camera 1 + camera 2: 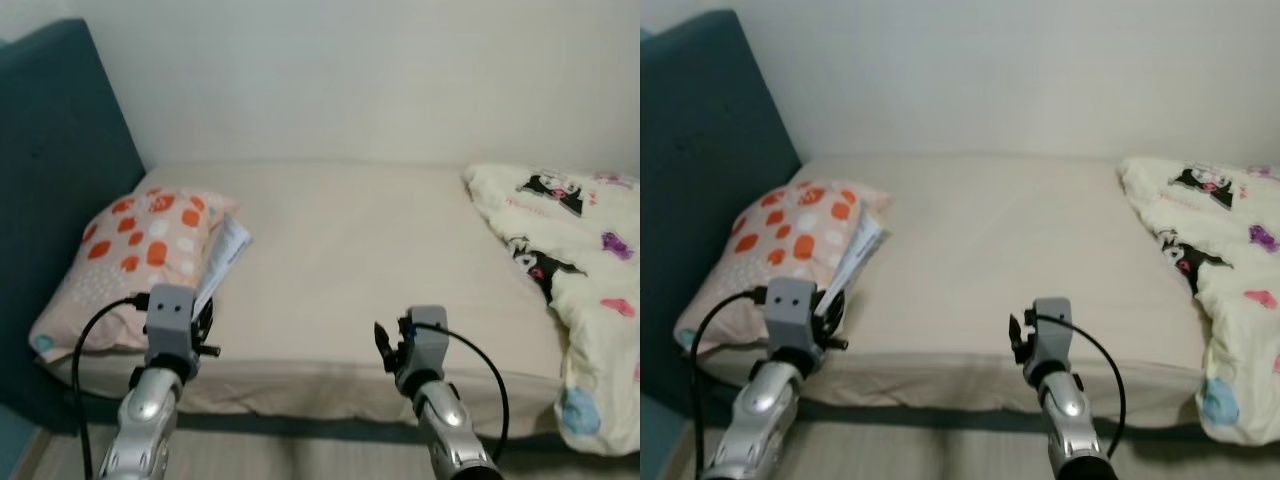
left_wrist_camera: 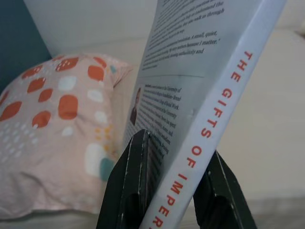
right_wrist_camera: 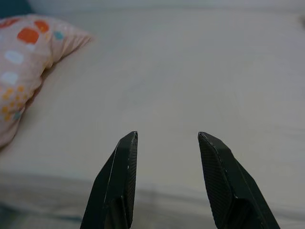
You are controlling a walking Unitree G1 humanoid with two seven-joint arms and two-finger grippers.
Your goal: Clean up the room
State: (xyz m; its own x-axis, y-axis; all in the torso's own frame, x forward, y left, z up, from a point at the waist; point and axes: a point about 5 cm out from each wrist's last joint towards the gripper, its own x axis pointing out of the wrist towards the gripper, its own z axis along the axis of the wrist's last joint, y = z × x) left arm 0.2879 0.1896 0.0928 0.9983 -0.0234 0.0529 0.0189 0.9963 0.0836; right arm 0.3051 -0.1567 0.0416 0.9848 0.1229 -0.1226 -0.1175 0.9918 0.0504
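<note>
Head views: the left end effector (image 1: 205,322) holds a book (image 1: 222,262) at the bed's (image 1: 340,260) near-left edge, beside the pillow (image 1: 135,262).

Left wrist: fingers pinch the spine — likely carrying it off next.

Right wrist: right end effector (image 3: 167,143) spread, empty.

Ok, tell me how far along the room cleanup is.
Done: the middle of the bed is bare, with the pillow at its head. In hand: the left gripper is shut on a book beside the pillow, not yet put away. Left: the blanket lies bunched at the bed's right end. The right gripper hangs open, holding nothing.
</note>
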